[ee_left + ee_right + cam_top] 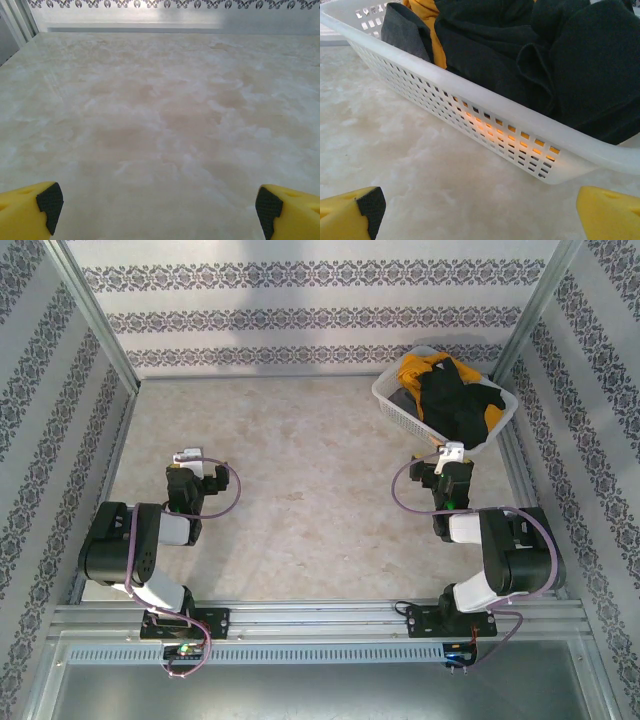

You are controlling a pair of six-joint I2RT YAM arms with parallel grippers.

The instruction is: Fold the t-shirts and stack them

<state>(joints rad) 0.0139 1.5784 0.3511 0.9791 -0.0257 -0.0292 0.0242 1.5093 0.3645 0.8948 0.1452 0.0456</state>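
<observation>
**T-shirts (450,395) heaped in the basket (400,418) at the far right corner of the tabletop (300,440)**

We see both shirts crumpled together inside the white lattice basket, neither of them folded. The black t-shirt (460,405) lies on top and spills toward the basket's near right side. The mustard-yellow t-shirt (420,368) shows at the far end and partly under the black one. In the right wrist view, yellow glows through the holes of the near wall. A grey cloth (402,27) is tucked at the basket's far left end, beside the yellow.

Our right gripper (480,212) hangs low over the tabletop, just before the basket's near wall. Its jaws are spread wide and hold nothing.

Our left gripper (160,210) is well apart from the basket, over the bare left half of the tabletop. Its jaws are also spread wide with nothing between them.
</observation>
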